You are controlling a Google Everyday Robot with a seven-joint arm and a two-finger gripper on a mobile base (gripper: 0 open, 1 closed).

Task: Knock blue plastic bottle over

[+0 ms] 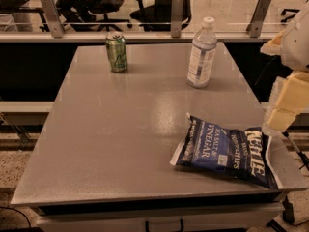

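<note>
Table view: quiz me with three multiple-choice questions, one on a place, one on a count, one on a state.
1. Where is the pincer? A. far left of the view B. at the right edge, beside the chip bag C. out of sight
2. How many items stand or lie on the table? A. one B. three C. five
3. The blue plastic bottle is: A. upright B. tipped over C. crushed
Answers: B, it hangs by the bag; B, green can, bottle, bag; A, its cap points up.

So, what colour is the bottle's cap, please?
White cap on bottle, camera view; claw at right edge.
</note>
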